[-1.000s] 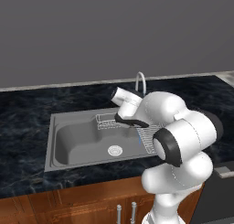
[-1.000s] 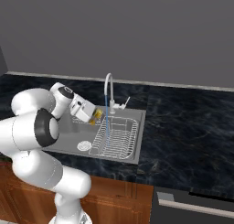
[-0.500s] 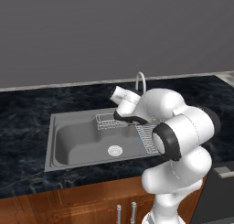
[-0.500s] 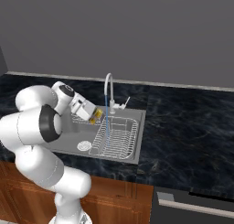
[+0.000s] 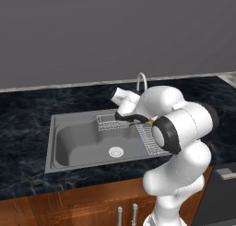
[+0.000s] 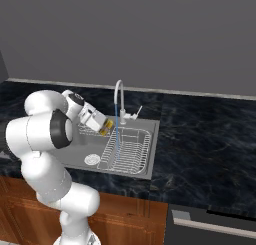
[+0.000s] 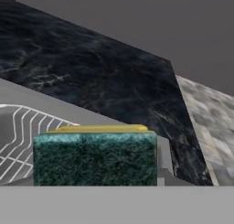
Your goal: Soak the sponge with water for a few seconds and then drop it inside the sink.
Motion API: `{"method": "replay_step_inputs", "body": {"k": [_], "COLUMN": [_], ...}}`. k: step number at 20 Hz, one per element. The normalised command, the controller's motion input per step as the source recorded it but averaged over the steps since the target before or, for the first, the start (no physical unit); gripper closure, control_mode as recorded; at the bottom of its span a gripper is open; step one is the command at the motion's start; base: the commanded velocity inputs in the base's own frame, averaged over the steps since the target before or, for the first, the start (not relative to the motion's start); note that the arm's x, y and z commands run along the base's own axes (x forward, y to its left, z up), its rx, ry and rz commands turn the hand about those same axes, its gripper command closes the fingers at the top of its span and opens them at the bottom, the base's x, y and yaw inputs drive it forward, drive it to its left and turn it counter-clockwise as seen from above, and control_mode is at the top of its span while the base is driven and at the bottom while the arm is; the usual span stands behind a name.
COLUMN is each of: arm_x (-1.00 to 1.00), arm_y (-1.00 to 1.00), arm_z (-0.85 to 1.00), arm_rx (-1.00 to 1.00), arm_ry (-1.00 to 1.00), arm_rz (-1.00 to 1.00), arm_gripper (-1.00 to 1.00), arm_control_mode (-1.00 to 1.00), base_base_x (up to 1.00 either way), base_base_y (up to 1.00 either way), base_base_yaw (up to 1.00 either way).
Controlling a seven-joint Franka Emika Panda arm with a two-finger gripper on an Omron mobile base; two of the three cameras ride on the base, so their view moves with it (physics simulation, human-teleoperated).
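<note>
The gripper [image 6: 104, 127] is clamped on the sponge [image 6: 104, 127], held above the sink [image 6: 145, 170] beside the water [image 6: 118, 134] near the faucet [image 6: 119, 96]. To soak it well, I'd nudge it right into the stream and hold level before releasing

Rough, fibrous green scouring layer tops the yellow sponge [image 7: 95, 157]; matt grey steel sink [image 5: 73, 144], chrome faucet [image 6: 118, 96], glossy black marble counter [image 6: 200, 139], wire dish rack [image 6: 126, 150], wooden cabinets [image 5: 69, 206].
</note>
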Motion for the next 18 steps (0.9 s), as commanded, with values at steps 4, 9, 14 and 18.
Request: {"method": "replay_step_inputs", "body": {"k": [4, 9, 14, 18], "arm_x": [0.19, 0.11, 0.22, 0.21], "arm_y": [0.0, 0.0, 0.0, 0.0], "arm_z": [-0.11, -0.09, -0.11, -0.03], "arm_rx": [0.0, 0.0, 0.0, 0.0], "arm_ry": [0.02, 0.0, 0.0, 0.0], "arm_rz": [0.0, 0.0, 0.0, 0.0], "arm_gripper": [1.0, 1.0, 1.0, 1.0], "arm_control_mode": [-1.0, -1.0, -1.0, -1.0], "base_base_x": [0.0, 0.0, 0.0, 0.0], "base_base_y": [0.0, 0.0, 0.0, 0.0], "base_base_yaw": [0.0, 0.0, 0.0, 0.0]}}
